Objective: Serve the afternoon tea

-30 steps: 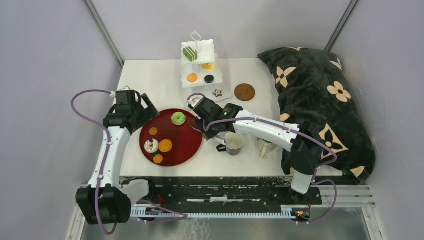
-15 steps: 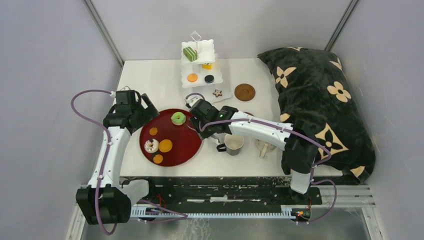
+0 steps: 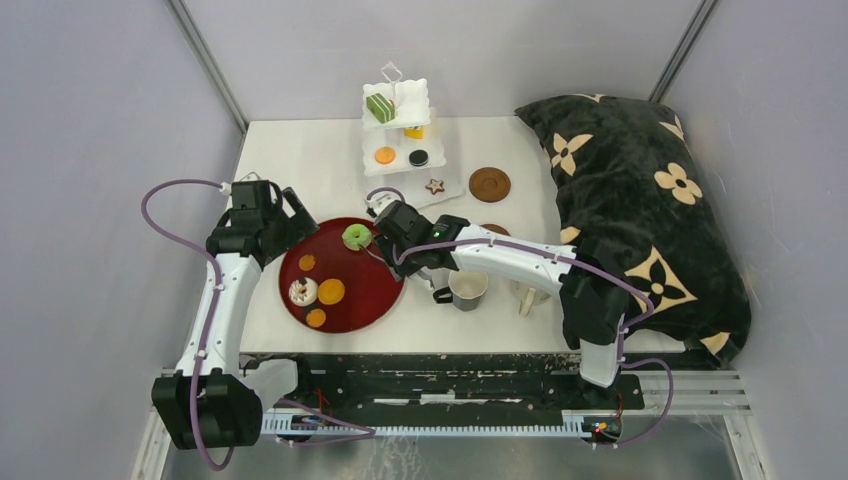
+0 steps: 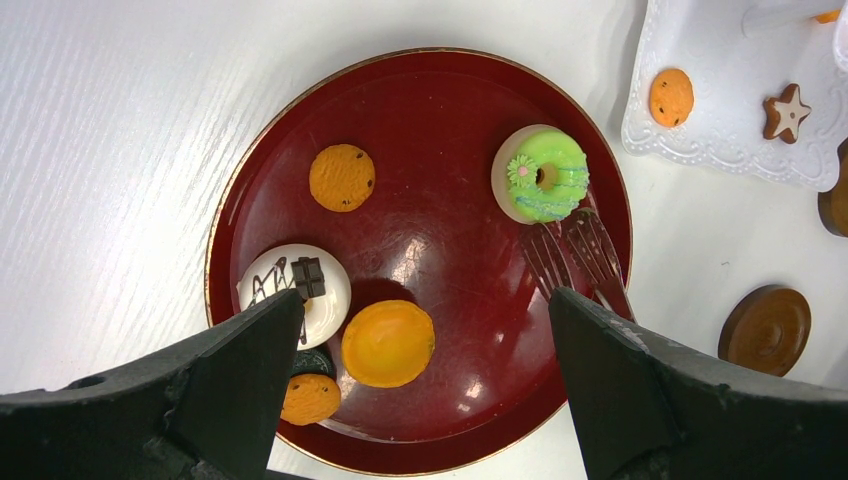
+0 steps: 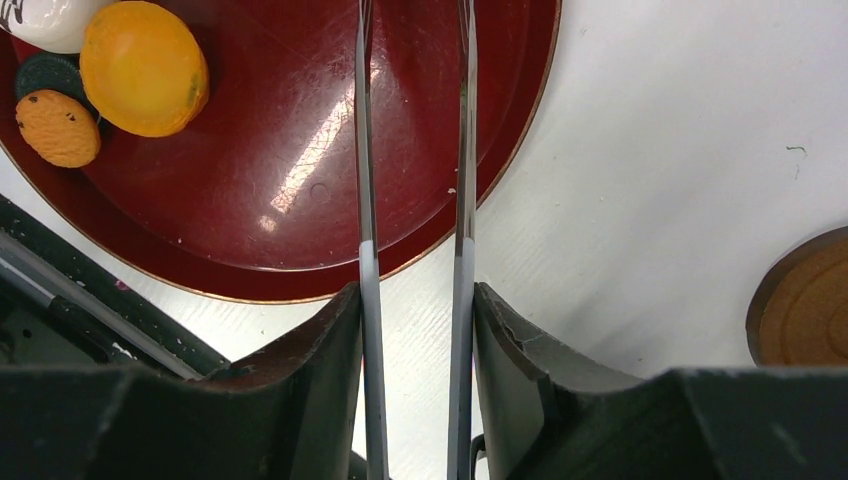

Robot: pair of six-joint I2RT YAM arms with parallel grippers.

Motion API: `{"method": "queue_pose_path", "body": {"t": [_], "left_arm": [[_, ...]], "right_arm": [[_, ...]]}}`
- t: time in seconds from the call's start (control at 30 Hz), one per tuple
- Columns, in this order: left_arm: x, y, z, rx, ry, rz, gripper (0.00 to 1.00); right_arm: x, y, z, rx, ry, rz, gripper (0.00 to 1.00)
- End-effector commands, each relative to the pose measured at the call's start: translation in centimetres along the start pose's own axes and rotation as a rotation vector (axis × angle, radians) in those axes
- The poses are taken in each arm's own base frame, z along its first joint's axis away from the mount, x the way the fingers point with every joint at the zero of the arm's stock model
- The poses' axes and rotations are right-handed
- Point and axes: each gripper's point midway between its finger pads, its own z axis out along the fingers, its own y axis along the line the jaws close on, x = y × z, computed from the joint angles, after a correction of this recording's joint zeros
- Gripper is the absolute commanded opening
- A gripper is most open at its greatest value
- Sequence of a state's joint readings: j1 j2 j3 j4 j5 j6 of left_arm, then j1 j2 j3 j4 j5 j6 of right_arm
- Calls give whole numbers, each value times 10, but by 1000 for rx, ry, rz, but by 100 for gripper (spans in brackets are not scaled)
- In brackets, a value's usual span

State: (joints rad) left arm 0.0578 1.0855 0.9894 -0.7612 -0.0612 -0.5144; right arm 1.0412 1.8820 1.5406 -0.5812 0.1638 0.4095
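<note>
The right gripper (image 5: 415,310) clasps the metal tongs (image 4: 597,252) between its fingers, the two tong arms standing slightly apart. Their tips lie just near-right of the green iced donut (image 4: 568,180), on the far right of the dark red round tray (image 4: 440,110). The left gripper (image 4: 425,305) hovers over the tray's far left edge, jaws spread wide, holding nothing. The white three-tier stand (image 3: 400,168) stands at the table's far edge.

No readable writing in any view.
The only marks are pale flower motifs on the dark cushion (image 3: 620,175), well off to the right of the right gripper (image 3: 383,230); they are a pattern, not letters, and no label, brand or number can be made out anywhere else.
</note>
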Motion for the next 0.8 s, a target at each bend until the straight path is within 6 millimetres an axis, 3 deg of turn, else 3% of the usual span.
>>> {"method": "queue_pose_path", "body": {"t": [0.0,0.33,0.77], "left_arm": [[-20,-5,-9,19,-72,0,100],[-19,-4,-9,15,-73,1,100],[-20,-3,-9,11,-78,4,100]], "right_arm": [[-28,8,-2,-5,-88,1,47],[-34,5,4,30,-110,-11,46],[-35,5,2,27,-121,-21,24]]}}
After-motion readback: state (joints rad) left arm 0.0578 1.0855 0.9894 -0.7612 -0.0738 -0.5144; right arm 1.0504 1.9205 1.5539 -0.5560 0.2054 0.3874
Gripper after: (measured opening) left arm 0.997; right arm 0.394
